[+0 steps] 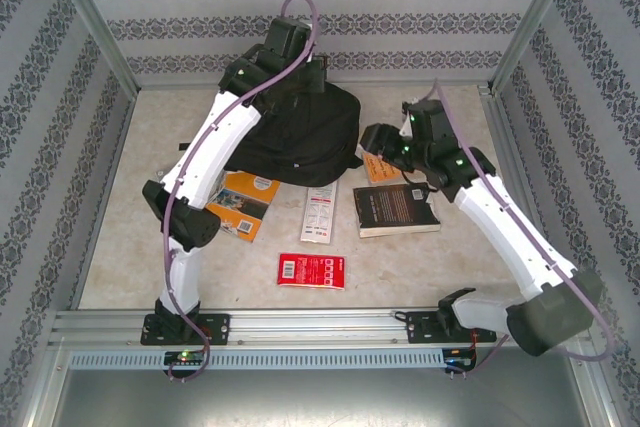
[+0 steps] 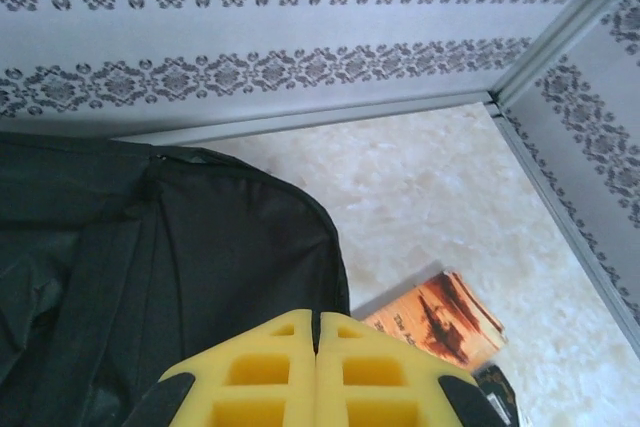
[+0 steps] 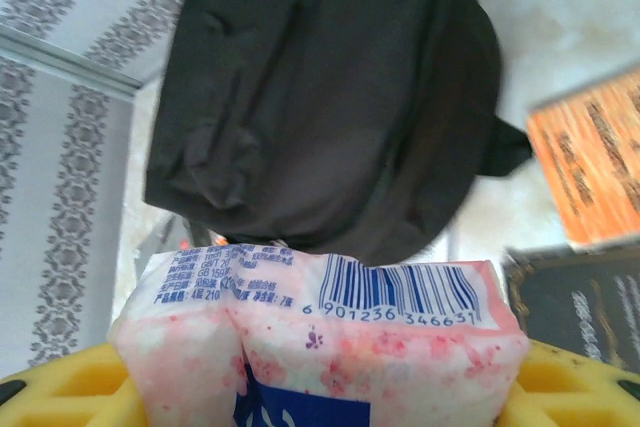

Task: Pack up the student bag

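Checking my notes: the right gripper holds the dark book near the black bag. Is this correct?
Not the dark book: the right gripper holds a pink-and-white barcoded packet near the black bag, as the right wrist view shows.

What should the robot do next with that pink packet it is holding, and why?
Probably ease the pink tissue packet closer to the student bag and hold it there. The right gripper is shut on the packet and the bag lies just ahead, yet looks closed. The left gripper, shut, sits over the bag's edge and may need to open it first.
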Robot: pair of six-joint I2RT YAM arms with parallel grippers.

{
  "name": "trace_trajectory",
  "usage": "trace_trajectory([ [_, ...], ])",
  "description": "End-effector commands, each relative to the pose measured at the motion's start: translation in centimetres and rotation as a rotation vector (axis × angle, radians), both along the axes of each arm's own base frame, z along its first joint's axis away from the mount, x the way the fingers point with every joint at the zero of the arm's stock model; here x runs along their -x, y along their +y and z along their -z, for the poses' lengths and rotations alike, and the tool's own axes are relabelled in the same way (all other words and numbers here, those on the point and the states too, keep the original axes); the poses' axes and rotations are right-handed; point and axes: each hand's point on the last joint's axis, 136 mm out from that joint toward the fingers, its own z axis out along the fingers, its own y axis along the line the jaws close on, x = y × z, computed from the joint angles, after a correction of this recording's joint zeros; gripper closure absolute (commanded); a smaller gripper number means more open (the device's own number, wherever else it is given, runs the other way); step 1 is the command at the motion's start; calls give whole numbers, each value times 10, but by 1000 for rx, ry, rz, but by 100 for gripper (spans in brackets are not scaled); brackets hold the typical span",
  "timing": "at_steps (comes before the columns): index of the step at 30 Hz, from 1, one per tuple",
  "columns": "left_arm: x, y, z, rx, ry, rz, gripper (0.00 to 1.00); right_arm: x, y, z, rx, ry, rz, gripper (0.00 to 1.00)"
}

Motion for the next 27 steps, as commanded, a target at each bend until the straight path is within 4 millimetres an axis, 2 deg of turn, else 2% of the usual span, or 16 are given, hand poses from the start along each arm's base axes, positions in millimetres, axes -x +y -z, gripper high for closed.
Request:
trace_trajectory([
  [1,7,-7,43,-44,115,54,81,-15,-13,-4,24,-2,71,42],
  [4,6,-23,75,-42,182,65,54,-24,-28,7,20,29,129,42],
  [6,5,-35,96,-88,203,74,44,-25,-41,16,25,52,167,41],
  [8,4,-46,116,-140,218,81,39,-24,-57,24,32,65,213,41],
  [12,-1,-62,151,-216,237,93,32,-17,-81,38,21,79,261,41],
  [17,-4,-73,182,-286,248,105,26,-11,-92,57,-13,119,262,41],
  [22,-12,-65,197,-388,222,72,25,-9,-91,72,-34,147,242,41],
  [27,-17,-56,199,-453,197,52,32,-9,-87,78,-52,159,224,41],
])
